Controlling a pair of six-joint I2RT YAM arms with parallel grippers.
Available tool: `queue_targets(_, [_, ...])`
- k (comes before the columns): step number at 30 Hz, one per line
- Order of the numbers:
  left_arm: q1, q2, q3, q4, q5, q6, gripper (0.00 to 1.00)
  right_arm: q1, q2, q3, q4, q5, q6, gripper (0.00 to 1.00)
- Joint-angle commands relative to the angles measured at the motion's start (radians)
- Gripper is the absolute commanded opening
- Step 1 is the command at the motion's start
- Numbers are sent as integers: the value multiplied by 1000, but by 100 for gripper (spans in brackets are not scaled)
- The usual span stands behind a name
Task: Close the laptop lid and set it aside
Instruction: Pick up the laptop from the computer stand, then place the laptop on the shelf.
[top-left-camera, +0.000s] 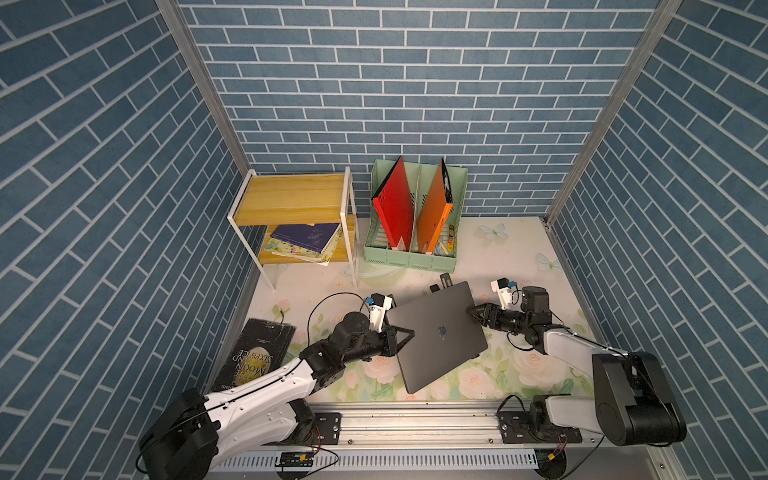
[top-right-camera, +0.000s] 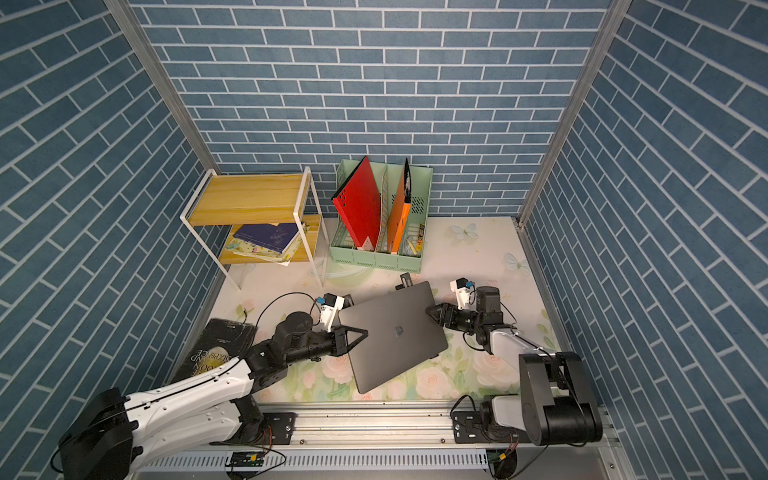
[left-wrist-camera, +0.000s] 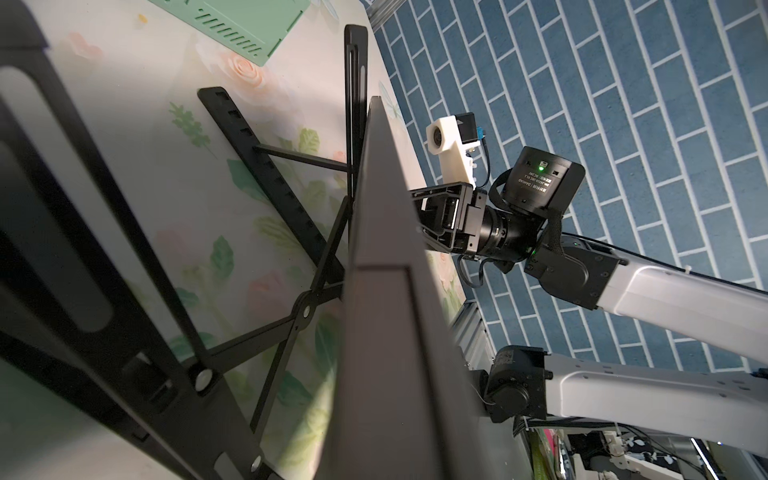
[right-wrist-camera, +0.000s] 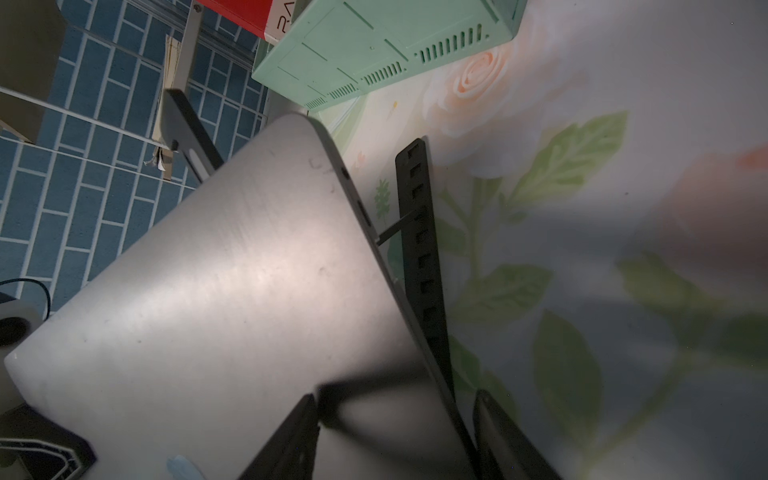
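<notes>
**A:** Where is the laptop (top-left-camera: 436, 345) (top-right-camera: 395, 347) in both top views?

**B:** Mid-worktop (top-left-camera: 519, 249), with the lid (top-left-camera: 419, 320) shut and the logo up, tilted over the black stand (top-left-camera: 444, 281). The left hand (top-left-camera: 405, 337) (top-right-camera: 359, 334) is clamped on its left edge. The right hand (top-left-camera: 471, 313) (top-right-camera: 431, 312) is at the opposite edge.

**A:** And the left wrist view?

**B:** The laptop (left-wrist-camera: 395, 291) shows edge-on above the stand (left-wrist-camera: 266, 166). I'd lift it level so no corner snags the struts.

**A:** Right wrist view?

**B:** The fingers (right-wrist-camera: 291, 440) stand apart, straddling the laptop (right-wrist-camera: 228, 291) edge without pinching it. That hand should close before the carry. A one-sided grip would likely let the slim metal pivot.

**A:** Counts?

**B:** One laptop, one stand, two hands. Also one moon book (top-left-camera: 253, 357), one shelf (top-left-camera: 291, 199), and one file rack (top-left-camera: 411, 262) holding a red folder (top-left-camera: 395, 208) and an orange folder (top-left-camera: 434, 208).
</notes>
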Motion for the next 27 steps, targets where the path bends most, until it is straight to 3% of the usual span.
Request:
queue_targets(1, [-4,-2,52,92,32,-2,0,23,2,21,-67,-57,-15,60])
queue_targets(10, [3,-105,103,79,-39,-9,0,-5,-158,195,-299,153,-69,80])
queue_targets(18, [36,-180,139,169,-57,-55,0,-25,-288,358,-367,330,-64,80])
queue_targets(24, [43,-203,223,200,-131,-77,0,-32,-374,417,-366,443,-35,81])
queue_targets(27, [45,-206,275,198,-179,-78,0,-32,-439,449,-384,574,-29,81])
